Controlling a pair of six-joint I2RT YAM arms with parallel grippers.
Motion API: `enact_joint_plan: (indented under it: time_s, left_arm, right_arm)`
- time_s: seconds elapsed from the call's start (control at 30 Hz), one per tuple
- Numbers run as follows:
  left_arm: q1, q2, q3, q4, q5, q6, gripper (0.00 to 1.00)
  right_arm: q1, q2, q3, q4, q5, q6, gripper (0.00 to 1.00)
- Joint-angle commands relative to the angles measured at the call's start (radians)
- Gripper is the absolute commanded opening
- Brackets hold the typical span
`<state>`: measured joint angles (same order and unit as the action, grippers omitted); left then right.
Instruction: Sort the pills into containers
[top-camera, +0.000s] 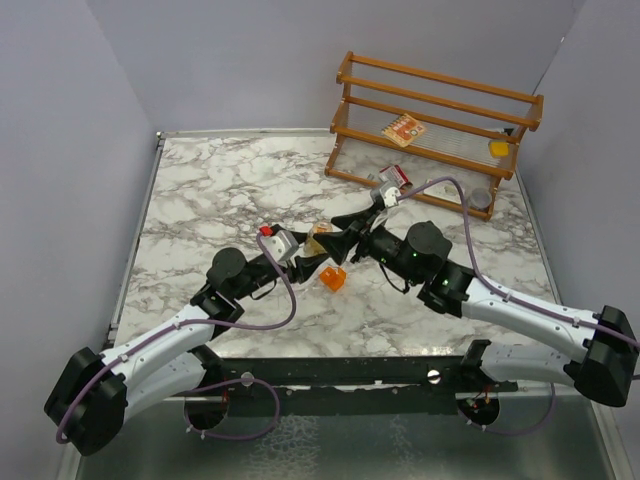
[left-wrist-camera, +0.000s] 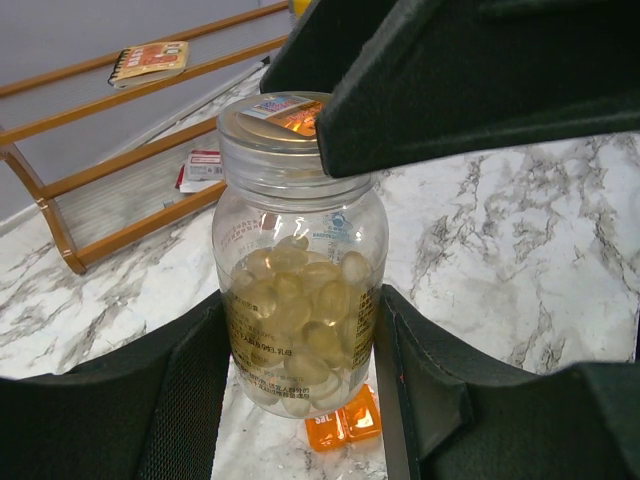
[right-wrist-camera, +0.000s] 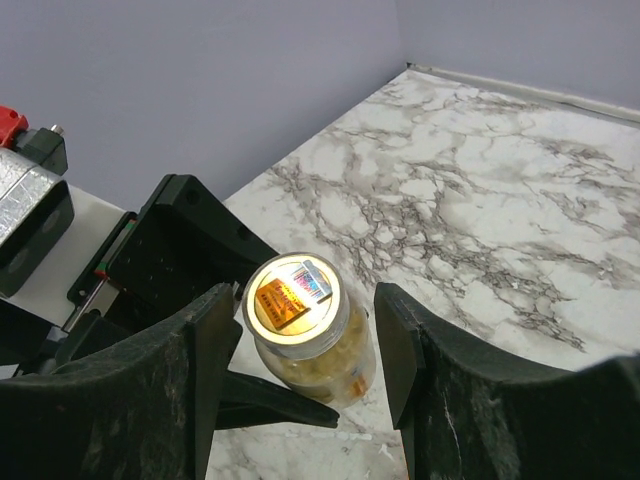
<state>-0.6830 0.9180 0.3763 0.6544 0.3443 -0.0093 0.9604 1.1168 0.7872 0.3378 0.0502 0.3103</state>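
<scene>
A: How will the small clear cylindrical jar (left-wrist-camera: 300, 300) handle?

B: Light, I'd judge, though it's roughly half full of pale yellow softgel pills (left-wrist-camera: 295, 320). The wall looks rigid and smooth, so probably slippery. Squeeze the straight body, not the shoulder. The round lid with the orange label (right-wrist-camera: 292, 297) is the place for a twisting grip.

A: Where is it?

B: Mid-table, upright, apparently lifted off the white marble-patterned table (top-camera: 200, 200). The tiny bright orange square box (left-wrist-camera: 345, 425) lies just below it, on the near side.

A: And the grippers?

B: The left gripper (left-wrist-camera: 305, 385) pinches the jar's body, one finger pressed on each side. The right gripper (right-wrist-camera: 305, 300) reaches in from the right and straddles the lid, spread a little wider than it. A gap shows on one side, so I'd say it isn't clamped and holds nothing.
</scene>
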Motion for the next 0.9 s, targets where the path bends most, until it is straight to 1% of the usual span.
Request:
enact_joint_plan:
  time_s: [0.0,0.17,0.3,0.47,0.63,0.73,0.87]
  left_arm:
    - [-0.007,0.003,0.005,0.063,-0.032,-0.009,0.00]
    - [-0.009,0.014,0.007,0.070,-0.032,-0.012,0.00]
    - [-0.009,0.015,0.005,0.071,-0.029,-0.014,0.00]
    - [-0.009,0.015,0.005,0.073,-0.030,-0.018,0.00]
    - [-0.010,0.014,0.009,0.074,-0.009,-0.020,0.00]
    - [-0.010,0.005,0.002,0.073,0.008,-0.022,0.00]
    - [-0.010,-0.035,-0.026,0.073,0.043,-0.017,0.00]
  right_arm:
    - [0.020,0.017,0.010,0.038,-0.025,-0.010,0.58]
    - [0.027,0.026,0.016,0.037,-0.020,-0.019,0.51]
    - [0.032,0.033,0.021,0.037,-0.016,-0.028,0.42]
    - [0.032,0.043,0.032,0.029,-0.010,-0.035,0.33]
    - [0.037,0.053,0.040,0.013,-0.022,-0.060,0.13]
    - [0.037,0.048,0.046,-0.008,-0.030,-0.092,0.09]
    - [0.035,0.004,0.037,-0.040,-0.052,-0.145,0.06]
